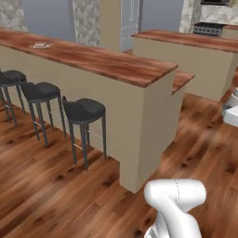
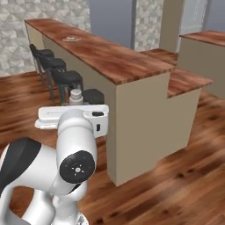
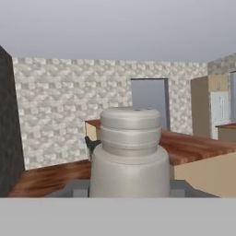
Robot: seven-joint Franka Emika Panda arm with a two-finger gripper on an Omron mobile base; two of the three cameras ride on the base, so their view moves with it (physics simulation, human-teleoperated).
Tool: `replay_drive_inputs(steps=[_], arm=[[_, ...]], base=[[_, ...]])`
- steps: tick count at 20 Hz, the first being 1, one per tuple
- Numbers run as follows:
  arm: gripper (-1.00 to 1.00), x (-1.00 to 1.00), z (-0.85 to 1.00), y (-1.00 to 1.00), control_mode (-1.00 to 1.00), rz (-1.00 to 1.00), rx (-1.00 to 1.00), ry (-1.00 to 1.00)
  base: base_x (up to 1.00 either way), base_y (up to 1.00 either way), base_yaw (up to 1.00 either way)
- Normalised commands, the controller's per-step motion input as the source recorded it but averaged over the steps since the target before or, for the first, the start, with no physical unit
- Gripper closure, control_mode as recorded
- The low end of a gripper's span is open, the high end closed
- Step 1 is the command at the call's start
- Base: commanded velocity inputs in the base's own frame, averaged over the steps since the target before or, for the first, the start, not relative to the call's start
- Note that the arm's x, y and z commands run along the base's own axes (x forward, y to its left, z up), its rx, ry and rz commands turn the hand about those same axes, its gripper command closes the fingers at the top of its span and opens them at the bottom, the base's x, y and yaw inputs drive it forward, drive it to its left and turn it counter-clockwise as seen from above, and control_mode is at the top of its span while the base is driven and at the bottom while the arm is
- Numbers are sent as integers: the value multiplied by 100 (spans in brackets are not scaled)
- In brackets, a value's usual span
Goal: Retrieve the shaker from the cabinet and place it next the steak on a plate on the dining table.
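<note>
The pale grey shaker [image 3: 129,154] stands upright at centre frame; the plate [image 1: 40,45] with the steak [image 1: 40,44] lies upper left on the tabletop [image 1: 102,60].

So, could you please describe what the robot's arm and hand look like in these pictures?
The arm has glossy white, rounded links, a black band on its lower link, and a dark round joint cap with a small pale centre mark. The gripper is a flat white block with a dark patch on its side.

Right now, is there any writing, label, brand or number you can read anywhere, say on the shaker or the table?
None: no readable text in any view.
The shaker, held in the shut tool, is plain grey-white.
The dining table and the plate carry no lettering.
</note>
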Motion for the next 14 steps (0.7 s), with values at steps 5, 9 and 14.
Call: replay_drive_inputs(steps=[5, 9, 14], arm=[[100, 0, 0, 0, 100, 0, 0, 0], [100, 0, 0, 0, 100, 0, 0, 0], [100, 0, 0, 0, 100, 0, 0, 0]], base=[[42, 100, -33], [42, 100, -32], [41, 100, -32]])
